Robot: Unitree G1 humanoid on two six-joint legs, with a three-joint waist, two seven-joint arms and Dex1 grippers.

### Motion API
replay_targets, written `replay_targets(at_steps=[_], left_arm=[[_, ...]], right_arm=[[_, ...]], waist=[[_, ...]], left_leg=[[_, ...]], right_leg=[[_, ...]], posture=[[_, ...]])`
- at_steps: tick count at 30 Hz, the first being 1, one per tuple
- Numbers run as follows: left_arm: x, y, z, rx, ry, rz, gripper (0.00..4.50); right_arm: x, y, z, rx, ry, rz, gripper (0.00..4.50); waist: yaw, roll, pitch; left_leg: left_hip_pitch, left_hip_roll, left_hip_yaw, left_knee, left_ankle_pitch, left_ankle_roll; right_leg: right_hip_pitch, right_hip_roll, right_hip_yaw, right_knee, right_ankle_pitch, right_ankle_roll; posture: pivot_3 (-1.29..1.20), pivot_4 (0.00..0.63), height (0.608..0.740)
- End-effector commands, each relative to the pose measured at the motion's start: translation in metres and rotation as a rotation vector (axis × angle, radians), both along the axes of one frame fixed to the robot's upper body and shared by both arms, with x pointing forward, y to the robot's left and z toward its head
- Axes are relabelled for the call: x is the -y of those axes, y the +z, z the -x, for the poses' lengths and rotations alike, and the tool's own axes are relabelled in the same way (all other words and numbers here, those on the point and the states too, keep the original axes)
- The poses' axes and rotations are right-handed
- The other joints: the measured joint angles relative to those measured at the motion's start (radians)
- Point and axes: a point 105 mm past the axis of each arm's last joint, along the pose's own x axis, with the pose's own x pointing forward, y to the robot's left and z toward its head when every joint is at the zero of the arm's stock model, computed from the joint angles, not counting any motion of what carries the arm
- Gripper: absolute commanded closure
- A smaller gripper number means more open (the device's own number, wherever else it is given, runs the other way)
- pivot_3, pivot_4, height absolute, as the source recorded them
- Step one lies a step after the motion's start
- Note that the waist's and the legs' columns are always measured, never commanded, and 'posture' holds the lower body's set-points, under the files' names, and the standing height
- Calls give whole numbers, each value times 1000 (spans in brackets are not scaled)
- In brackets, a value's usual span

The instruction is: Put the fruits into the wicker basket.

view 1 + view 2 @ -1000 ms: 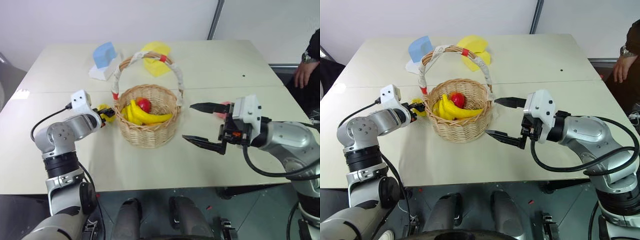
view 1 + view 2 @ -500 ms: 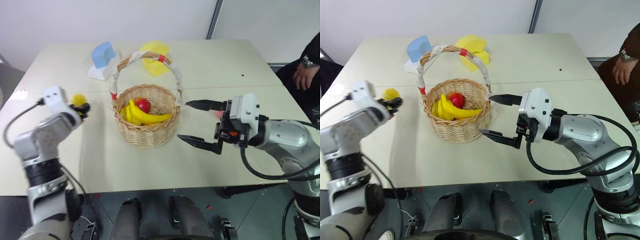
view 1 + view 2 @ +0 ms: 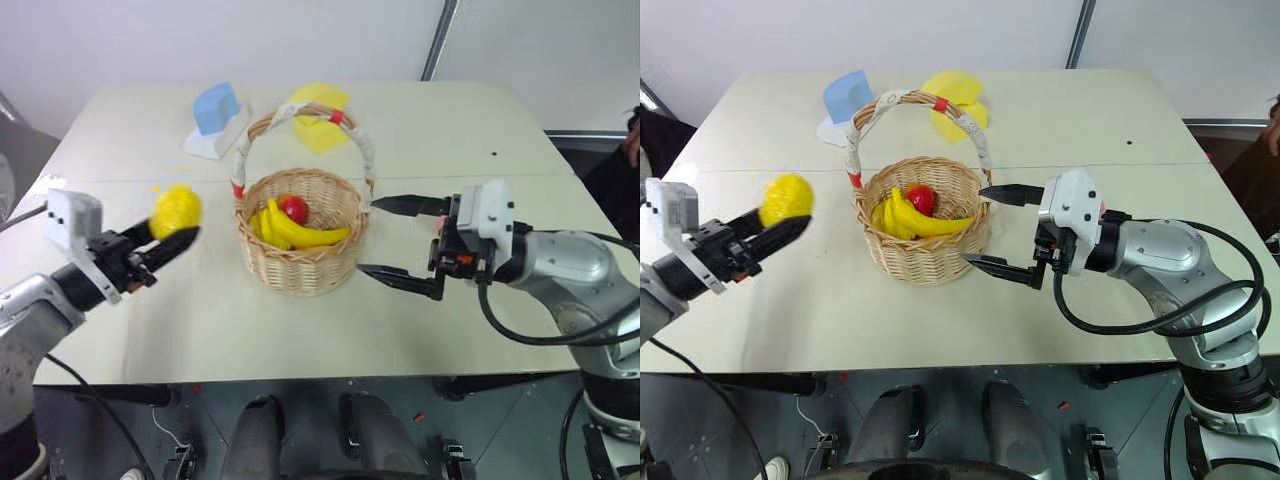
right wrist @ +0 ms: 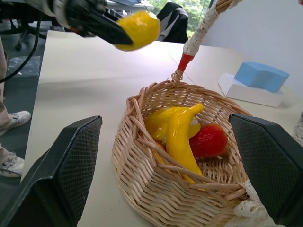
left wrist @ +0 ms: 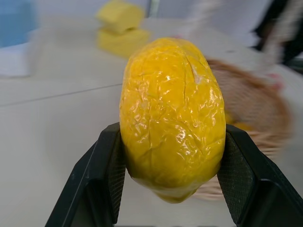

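**Now airborne: lemon pinched in the left pincer, beside the basket**

Up off the table [image 3: 300, 340], the left pincer [image 3: 168, 240] is pinching the yellow lemon [image 3: 176, 209] between its two black fingers; the wrist view shows the lemon [image 5: 173, 118] squeezed on both sides. The wicker basket [image 3: 303, 262] stands just past this pincer's tips, apart from it, with bananas [image 3: 290, 232] and a red fruit [image 3: 293, 208] inside. On the basket's far side, the right pincer [image 3: 400, 240] is spread wide, pointing at the basket's wall, one finger near the rim and one lower, neither visibly touching. At the back of the table lie a blue-and-white foam block [image 3: 216, 118] and a yellow foam shape [image 3: 317, 114].
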Motion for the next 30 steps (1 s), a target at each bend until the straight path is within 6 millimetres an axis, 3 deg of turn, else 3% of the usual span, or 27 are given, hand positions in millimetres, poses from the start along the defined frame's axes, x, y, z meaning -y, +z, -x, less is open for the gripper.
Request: replay_targets(at_steps=[1,4,8,11,13,16,21,25,30], left_arm=[[50,17,-5,63,-140,-43,1761],[78,10,-29,57,-124,-151,1761],[99,6,-45,54,-133,-167,1761],[106,3,-47,48,-159,-176,924],[108,3,-46,66,-178,-192,21],[110,8,-37,129,-239,-187,21],[112,11,-8,156,-414,-107,21],[111,10,2,162,-466,-92,21],[111,10,5,173,-461,-91,21]], right_arm=[[1,11,0,59,1,-7,0],[5,10,-3,55,-30,-2,0],[18,1,-10,18,-117,-1,0],[34,-4,-23,-10,-230,-32,0],[46,-5,-32,-25,-311,-81,0],[72,-8,-53,-24,-486,-139,0],[122,-46,-92,-144,-812,-142,0],[143,-63,-115,-186,-957,-118,0],[156,-77,-128,-263,-1023,-120,0]], waist=[[4,0,0],[-1,-1,0],[-10,-1,0],[-9,-1,0],[-9,-1,0],[-9,-1,0],[-9,0,0],[-9,0,0],[-10,0,0]], left_leg=[[0,0,0,1,0,0],[0,-1,0,3,0,0],[1,0,1,1,0,1],[1,2,-1,-1,-1,3],[1,3,-1,-1,-1,3],[1,3,-1,-1,-1,3],[0,2,0,1,-1,3],[0,2,1,1,-1,3],[0,2,0,1,-1,3]], right_leg=[[1,1,0,0,0,0],[3,1,0,0,0,0],[2,3,2,0,0,5],[0,7,2,2,1,7],[-1,8,2,4,1,7],[-1,8,2,4,1,6],[-1,7,2,3,-1,2],[-1,7,3,3,-1,2],[-1,7,3,3,-1,3]], posture=[[0,150,740],[0,150,740],[0,150,740],[0,150,740],[0,150,740],[0,150,740],[0,150,740],[0,150,740],[0,150,740]])
